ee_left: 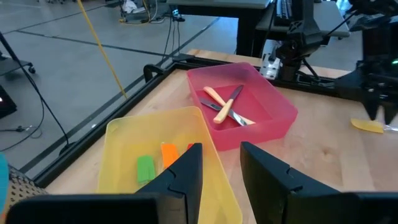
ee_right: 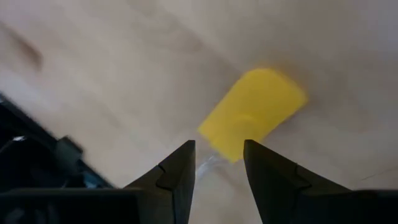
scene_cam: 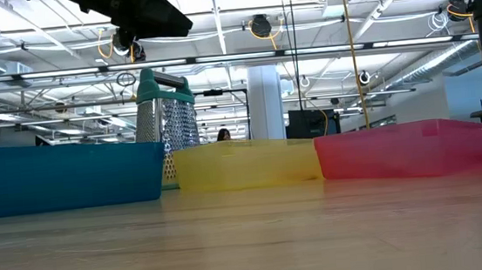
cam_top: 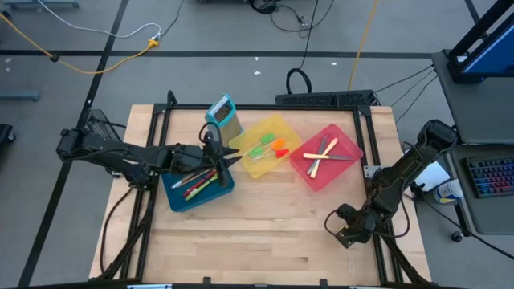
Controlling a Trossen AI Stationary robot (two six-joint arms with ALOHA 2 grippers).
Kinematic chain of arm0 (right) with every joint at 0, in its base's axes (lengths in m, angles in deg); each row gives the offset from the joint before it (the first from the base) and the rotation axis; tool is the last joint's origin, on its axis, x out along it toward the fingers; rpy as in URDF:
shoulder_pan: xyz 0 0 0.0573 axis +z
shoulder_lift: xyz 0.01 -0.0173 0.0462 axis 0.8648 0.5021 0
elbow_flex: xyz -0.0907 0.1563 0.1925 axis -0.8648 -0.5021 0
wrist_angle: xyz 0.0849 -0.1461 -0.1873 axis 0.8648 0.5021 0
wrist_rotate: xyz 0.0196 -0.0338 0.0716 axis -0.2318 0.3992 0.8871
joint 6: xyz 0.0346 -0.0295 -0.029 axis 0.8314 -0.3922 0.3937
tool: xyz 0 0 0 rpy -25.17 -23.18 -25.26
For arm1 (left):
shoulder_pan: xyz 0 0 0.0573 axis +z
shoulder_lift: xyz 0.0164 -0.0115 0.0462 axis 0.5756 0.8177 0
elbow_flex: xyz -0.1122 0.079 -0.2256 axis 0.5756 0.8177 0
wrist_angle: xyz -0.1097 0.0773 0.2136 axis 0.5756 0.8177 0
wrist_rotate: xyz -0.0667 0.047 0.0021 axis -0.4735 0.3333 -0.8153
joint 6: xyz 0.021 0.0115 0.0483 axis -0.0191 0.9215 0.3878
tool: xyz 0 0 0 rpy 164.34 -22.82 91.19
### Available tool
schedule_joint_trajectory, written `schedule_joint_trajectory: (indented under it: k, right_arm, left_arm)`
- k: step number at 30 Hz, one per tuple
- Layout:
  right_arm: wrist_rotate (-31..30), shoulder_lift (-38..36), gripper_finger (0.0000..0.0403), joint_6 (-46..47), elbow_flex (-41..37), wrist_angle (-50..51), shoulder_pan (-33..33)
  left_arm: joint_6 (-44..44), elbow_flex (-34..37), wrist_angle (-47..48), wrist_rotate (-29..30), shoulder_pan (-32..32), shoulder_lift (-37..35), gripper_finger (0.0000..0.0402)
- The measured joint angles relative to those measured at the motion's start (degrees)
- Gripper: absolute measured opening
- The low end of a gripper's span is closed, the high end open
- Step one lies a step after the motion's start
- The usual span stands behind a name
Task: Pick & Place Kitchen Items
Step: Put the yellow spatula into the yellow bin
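Thing in hand: you are after the yellow spatula (ee_right: 254, 114), lying flat on the bare worktop (cam_top: 265, 233) near its right front edge, well apart from the bins.
Right claw: your right claw (ee_right: 217, 163) hangs just above it, jaws parted with a narrow gap and nothing between them; the clear handle runs toward that gap.
How it handles: judge it light, with a soft, bendy head and a slick, thin, see-through handle that is hard to spot.
Where to grip: take the neck where head meets handle, jaws across its width; the flat head may slip or flex.
Risk: it lies flush, so fingertips may scrape the wood.
Left claw: your left claw (ee_left: 221, 162) waits empty, partly open, over the yellow bin (ee_left: 118, 140).
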Motion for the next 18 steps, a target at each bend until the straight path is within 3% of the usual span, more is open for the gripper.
schedule_joint_trajectory:
  k: [9, 18]
  right_arm:
    - [-0.02, 0.08, 0.0132, 9.94, 0.52, 7.68, 0.13]
    - [-1.67, 3.74, 0.0132, 12.13, 0.57, 2.80, 0.09]
  left_arm:
    - [-0.02, 0.00, 1.38, -0.38, 0.15, 0.00, 0.0113]
    - [-0.04, 0.00, 2.73, -0.48, 0.15, 0.00, 0.0113]
